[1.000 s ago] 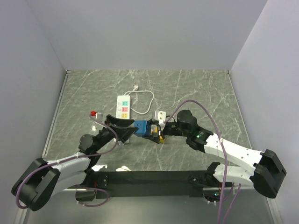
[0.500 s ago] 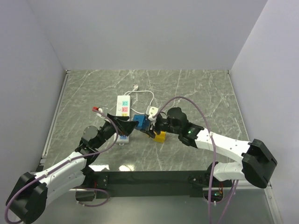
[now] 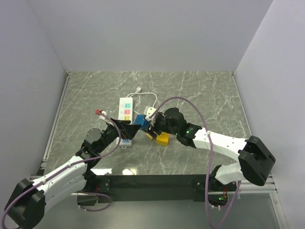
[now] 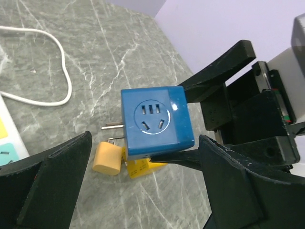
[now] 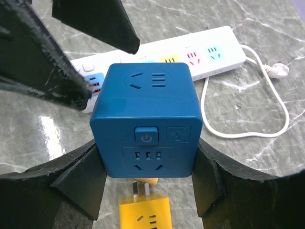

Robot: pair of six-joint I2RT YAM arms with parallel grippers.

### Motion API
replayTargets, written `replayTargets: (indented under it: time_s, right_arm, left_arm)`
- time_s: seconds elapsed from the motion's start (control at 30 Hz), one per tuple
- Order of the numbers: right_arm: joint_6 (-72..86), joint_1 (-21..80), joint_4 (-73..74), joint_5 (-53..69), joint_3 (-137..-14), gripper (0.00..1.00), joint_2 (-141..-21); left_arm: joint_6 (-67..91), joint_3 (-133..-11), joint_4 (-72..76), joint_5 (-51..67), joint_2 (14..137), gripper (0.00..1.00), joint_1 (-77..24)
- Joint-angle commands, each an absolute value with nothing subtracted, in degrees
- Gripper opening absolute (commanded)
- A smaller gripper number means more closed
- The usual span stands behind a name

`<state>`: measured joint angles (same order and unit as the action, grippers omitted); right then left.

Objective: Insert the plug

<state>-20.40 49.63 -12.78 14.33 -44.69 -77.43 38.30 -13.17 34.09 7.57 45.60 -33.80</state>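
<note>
The plug is a blue cube adapter (image 5: pixel 145 119) with metal prongs on its back. My right gripper (image 5: pixel 147 160) is shut on it, one finger on each side, and holds it above the table. From above, the cube (image 3: pixel 141 120) hangs just right of the white power strip (image 3: pixel 125 107). In the left wrist view, the cube (image 4: pixel 155 121) points its prongs left. My left gripper (image 4: pixel 145 139) stands wide open around the cube without touching it. It hangs over the near end of the strip (image 3: pixel 129 130).
A yellow adapter (image 3: pixel 163 139) and a small orange plug (image 4: pixel 108 159) lie on the marble under the cube. The strip's white cord (image 5: pixel 248 129) loops to the right behind it. Grey walls close the table on three sides.
The left gripper opened fully and stands off the cube. The right arm carried the cube left and farther back, closer to the power strip.
</note>
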Motion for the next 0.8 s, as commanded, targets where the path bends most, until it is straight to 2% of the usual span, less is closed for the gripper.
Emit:
replayTargets:
  time_s: [0.0, 0.53, 0.77]
  right_arm:
    - [-21.01, 50.1, -16.52, 13.36, -48.25, 0.0, -77.08]
    - [-21.62, 50.71, -14.77, 12.92, -49.22, 0.0, -77.78]
    - [-21.88, 50.8, -14.85, 12.48, -48.96, 0.0, -77.35]
  left_arm:
    - [37.62, -13.98, 38.57, 6.24, 45.09, 0.99, -34.54]
    - [34.81, -20.04, 37.09, 3.26, 53.43, 0.98, -38.93]
    - [34.37, -21.71, 34.54, 0.88, 55.63, 0.73, -39.99]
